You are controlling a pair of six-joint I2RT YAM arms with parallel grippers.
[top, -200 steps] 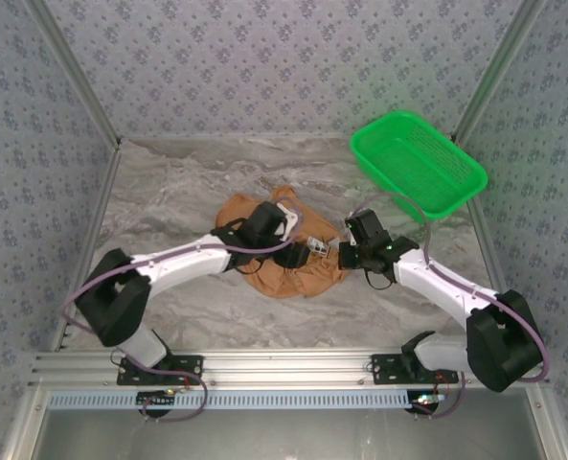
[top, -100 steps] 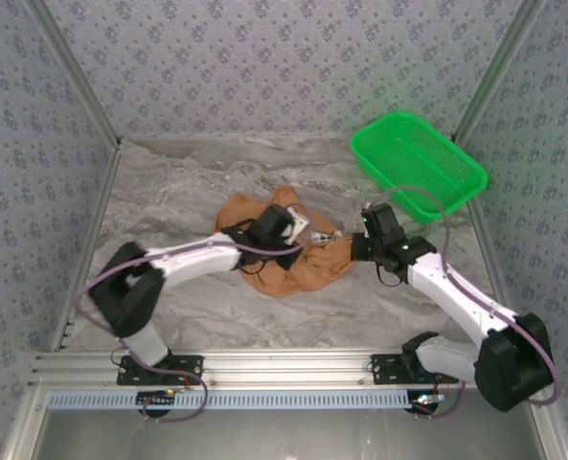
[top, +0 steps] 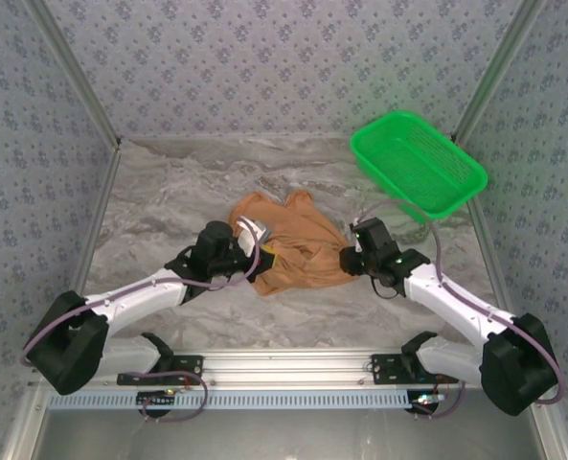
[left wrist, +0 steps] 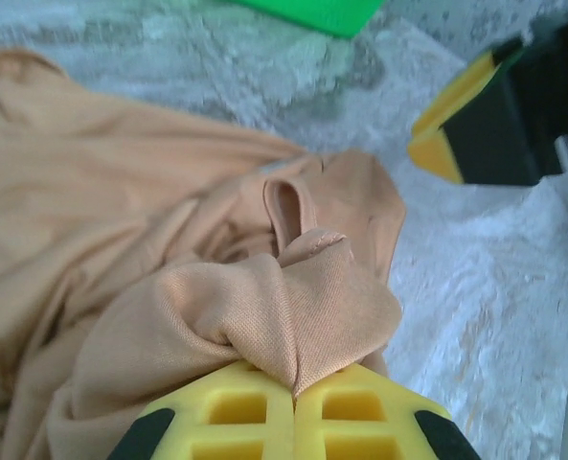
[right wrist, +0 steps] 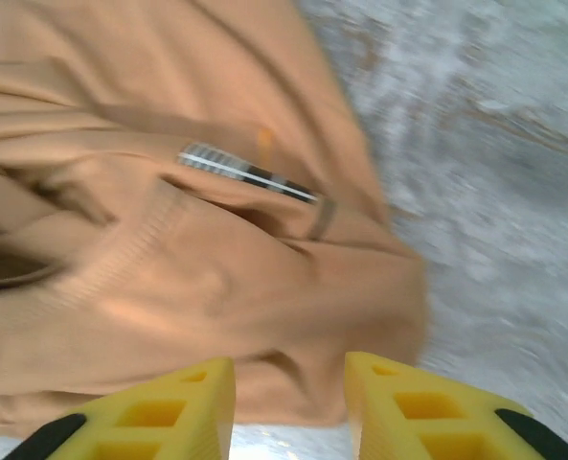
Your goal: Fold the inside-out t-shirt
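- Left gripper (left wrist: 293, 402): fingers pinching a bunched fold of the inside-out t-shirt (left wrist: 102, 240); grip may slip under pull
- Right gripper (right wrist: 290, 388): fingers spread, empty; unanchored cloth may drag

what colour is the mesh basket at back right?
Bright green. The mesh basket shows best in the top external view.
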